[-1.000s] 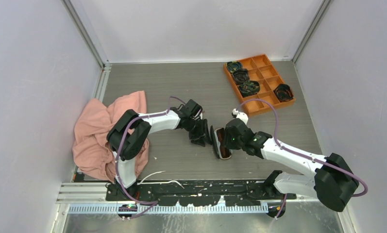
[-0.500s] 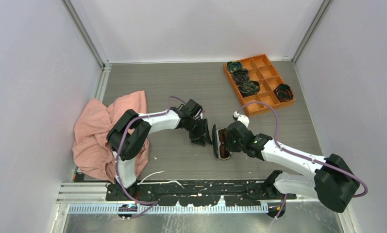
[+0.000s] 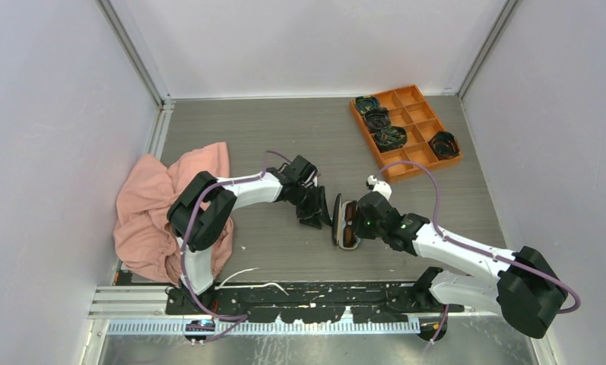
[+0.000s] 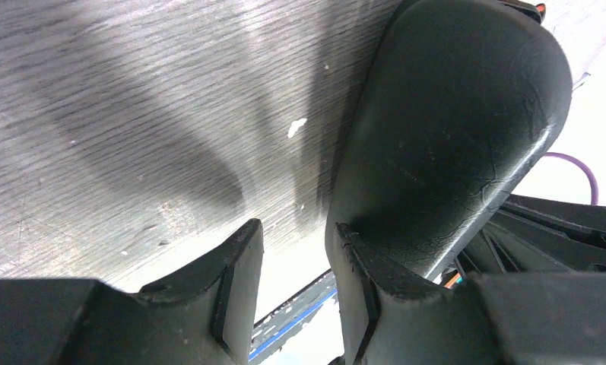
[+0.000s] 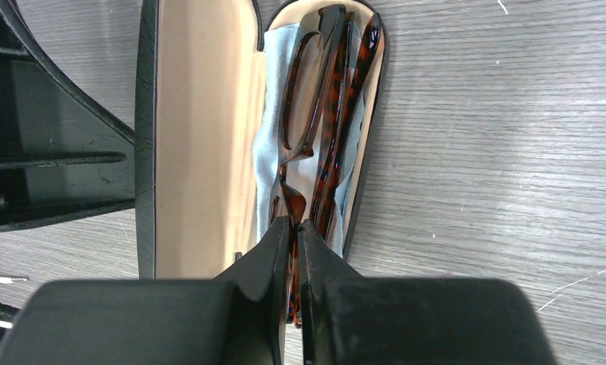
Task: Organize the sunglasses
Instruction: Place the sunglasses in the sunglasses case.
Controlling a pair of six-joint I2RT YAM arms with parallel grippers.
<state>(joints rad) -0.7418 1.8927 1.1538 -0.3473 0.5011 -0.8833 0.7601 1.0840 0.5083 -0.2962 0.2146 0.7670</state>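
Folded sunglasses [image 5: 334,129] lie lengthwise — along the case [image 5: 201,137].

Bright, even light from overhead in the top view, with only soft, short shadows on the grey table [image 3: 284,129]. Left wrist view: broad dark shadow bands upper left, blown-out white at right, perhaps slightly soft on the black case [image 4: 444,129]. Right wrist view: crisp on the sunglasses [image 5: 334,114], blurred at bottom on the right gripper [image 5: 295,228].

Plain pale walls [image 3: 307,46] enclose a grey wood-grain tabletop [image 3: 269,129], seemingly lit evenly from above.
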